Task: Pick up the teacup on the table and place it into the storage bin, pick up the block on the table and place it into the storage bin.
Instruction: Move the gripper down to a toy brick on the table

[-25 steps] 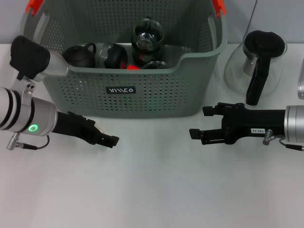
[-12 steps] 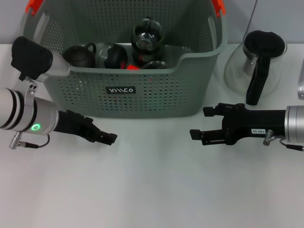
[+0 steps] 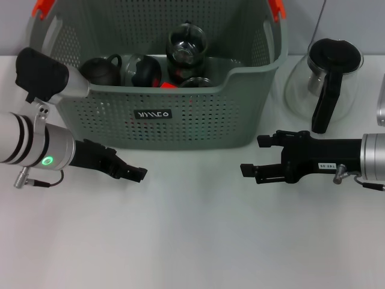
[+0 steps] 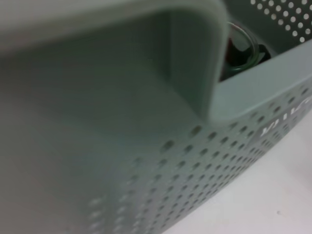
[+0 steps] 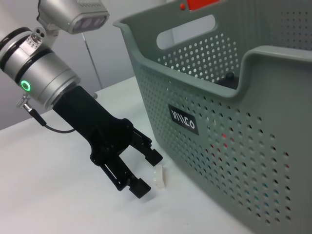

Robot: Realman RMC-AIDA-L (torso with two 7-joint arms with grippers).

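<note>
Storage bin [image 3: 162,84] at upper centre of the table [image 3: 198,241], with dark teapots [image 3: 102,70] and glassware inside. Left tool [image 3: 137,173] open and empty at lower left of the bin; right tool [image 3: 255,158] open and empty at right. Glass carafe [image 3: 325,78] at upper right.
</note>
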